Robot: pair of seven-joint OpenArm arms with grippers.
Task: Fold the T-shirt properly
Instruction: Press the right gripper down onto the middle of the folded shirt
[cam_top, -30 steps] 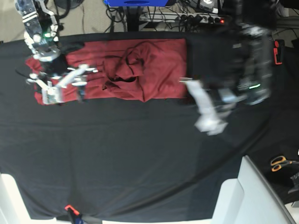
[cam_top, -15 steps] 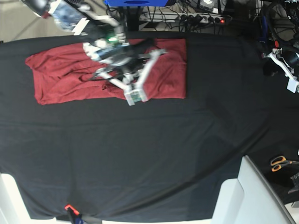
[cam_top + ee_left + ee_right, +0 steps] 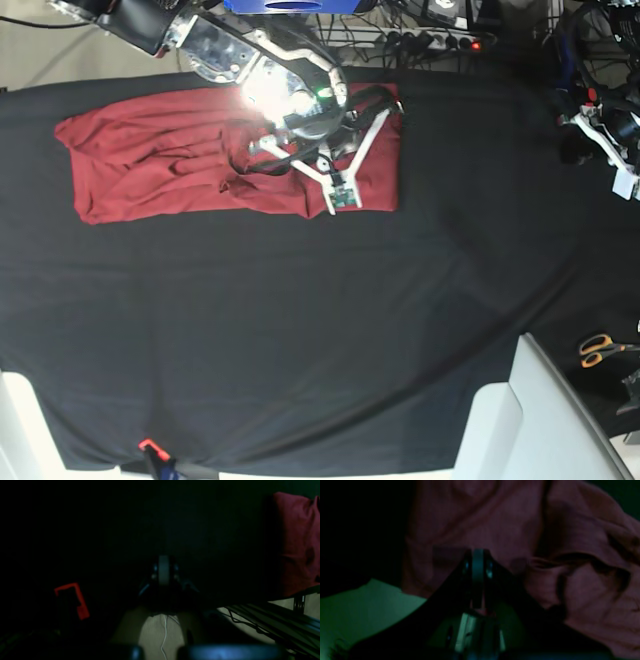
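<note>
maroon knit, plain, no print that we can make out: the t-shirt (image 3: pixel 170 160) lies as a long, roughly rectangular band across the far left part of the table. its left stretch is fairly flat with shallow creases; nearer the middle the cloth bunches into a dark fold. the right end reaches just past the right gripper (image 3: pixel 340 196).

we see the right arm (image 3: pixel 255 70) coming in from the far left corner, its gripper well above the shirt toward the right end. in the right wrist view the jaws stand pressed together with wrinkled red cloth all round the tips; whether any cloth is pinched between them we cannot tell, that view being very dim.

left gripper (image 3: pixel 620 165) sits at the table's far right edge, well apart from the shirt. its wrist view is nearly black; the jaws there look closed, nothing between them, with a strip of the shirt at the right border.

surface: black table cloth (image 3: pixel 300 340), wide and mostly bare, softly rippled. orange-handled scissors (image 3: pixel 600 349) lie at the right edge, a small red clip (image 3: pixel 150 447) at the near edge. pale panel (image 3: pixel 530 420) intrudes at the near right. behind the table, cables and a power strip (image 3: pixel 430 40).
</note>
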